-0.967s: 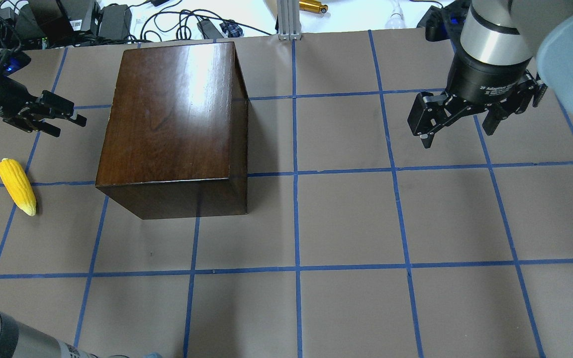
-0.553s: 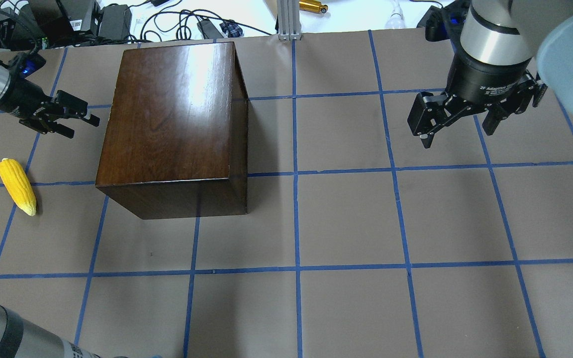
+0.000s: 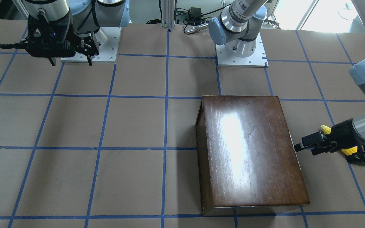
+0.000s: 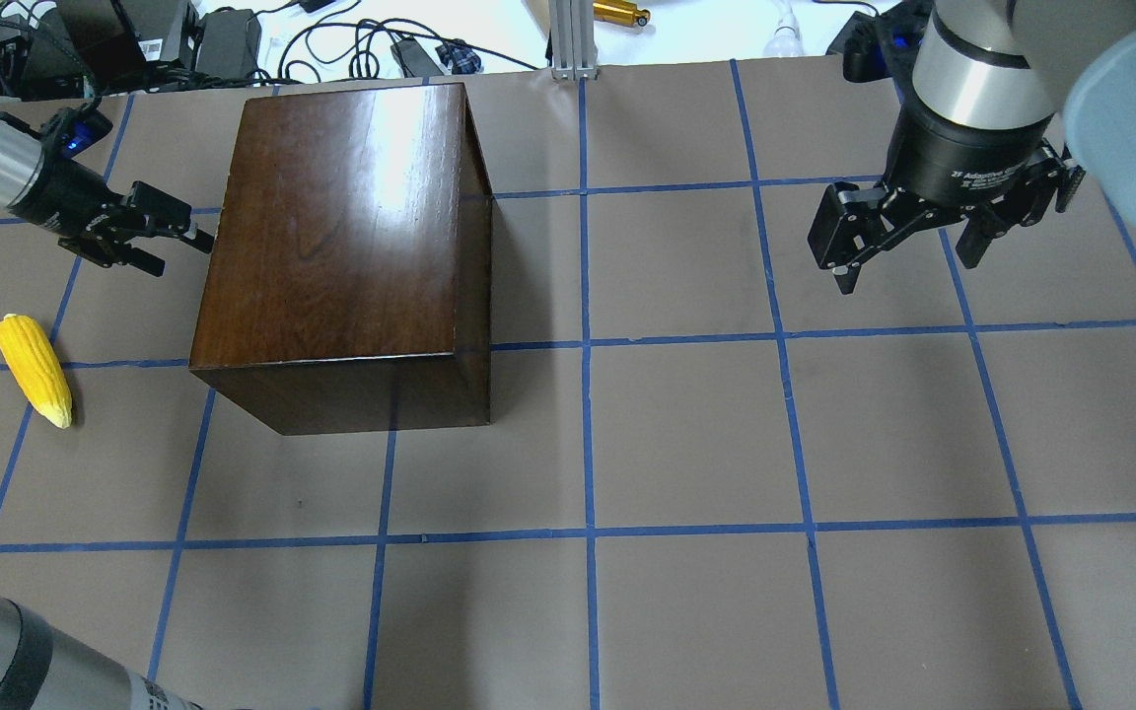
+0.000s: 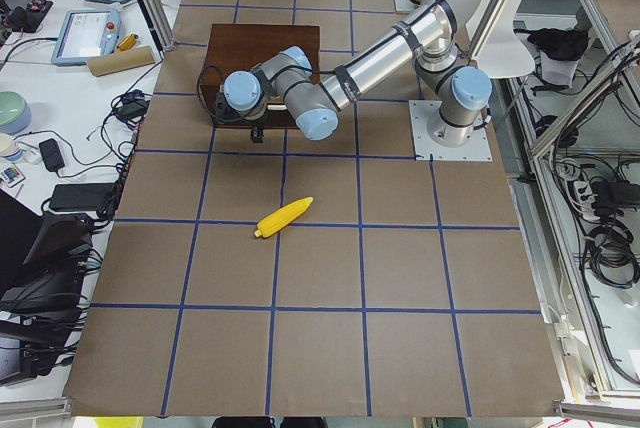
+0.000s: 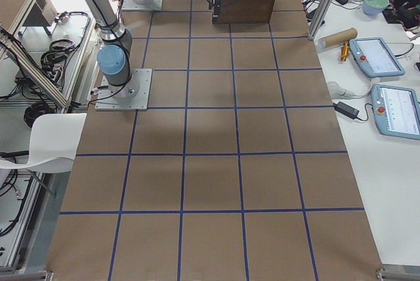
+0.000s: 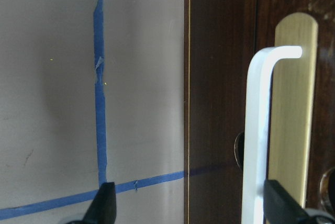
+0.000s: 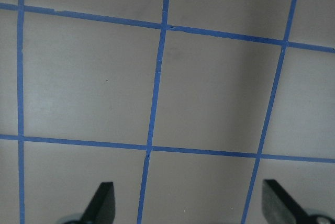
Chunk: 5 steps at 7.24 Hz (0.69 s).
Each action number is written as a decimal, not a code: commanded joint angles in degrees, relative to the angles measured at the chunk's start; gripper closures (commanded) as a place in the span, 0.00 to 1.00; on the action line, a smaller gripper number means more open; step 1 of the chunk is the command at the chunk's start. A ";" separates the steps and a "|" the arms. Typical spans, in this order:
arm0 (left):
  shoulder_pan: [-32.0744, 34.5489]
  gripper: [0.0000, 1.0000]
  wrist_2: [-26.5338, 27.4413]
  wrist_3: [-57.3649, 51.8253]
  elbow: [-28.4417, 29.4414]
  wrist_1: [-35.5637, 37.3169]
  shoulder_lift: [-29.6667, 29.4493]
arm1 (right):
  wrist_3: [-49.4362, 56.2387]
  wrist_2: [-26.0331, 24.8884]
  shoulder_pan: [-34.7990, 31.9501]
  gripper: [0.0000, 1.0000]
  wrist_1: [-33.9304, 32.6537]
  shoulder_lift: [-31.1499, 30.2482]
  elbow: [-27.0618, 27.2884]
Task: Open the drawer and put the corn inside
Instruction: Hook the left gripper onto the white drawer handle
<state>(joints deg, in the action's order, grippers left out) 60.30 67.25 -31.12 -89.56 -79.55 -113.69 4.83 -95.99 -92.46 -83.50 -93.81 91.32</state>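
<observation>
The large dark-brown wooden box (image 4: pixel 331 247) stands left of the table's middle; it also shows in the front-facing view (image 3: pixel 252 148). The drawer's dark front panel (image 7: pixel 222 103) is on the box's left side and is shut, with its pale pull (image 7: pixel 259 130) on a brass plate. My left gripper (image 4: pixel 185 253) is open and empty, well above the table, its tips just short of that panel. The yellow corn (image 4: pixel 33 370) lies on the table left of the box, nearer to me than the left gripper. My right gripper (image 4: pixel 908 266) is open and empty, high over the far right.
Cables and power bricks (image 4: pixel 213 39) lie past the table's far edge, beside an aluminium post (image 4: pixel 573 39) and a brass-coloured tool (image 4: pixel 622 14). Blue tape lines grid the brown table (image 4: pixel 686 434).
My left gripper has moved right, toward the box's left side, and now nearly reaches it. The corn, the box and the right arm have not moved.
</observation>
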 commanded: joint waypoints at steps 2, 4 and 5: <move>1.13 0.00 -2.21 -0.34 0.00 0.10 -0.39 | 0.00 0.02 0.00 0.00 0.00 -0.05 0.00; 1.23 0.00 -2.30 -0.35 0.00 0.10 -1.00 | 0.00 0.02 0.00 0.00 0.00 -0.05 0.00; 1.23 0.00 -2.21 -0.44 0.00 0.10 -1.62 | 0.00 -0.07 0.00 0.00 0.00 -0.05 0.00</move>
<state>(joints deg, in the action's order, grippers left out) 61.49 65.02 -31.44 -89.56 -79.46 -114.67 4.83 -96.00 -92.46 -83.50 -93.84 91.32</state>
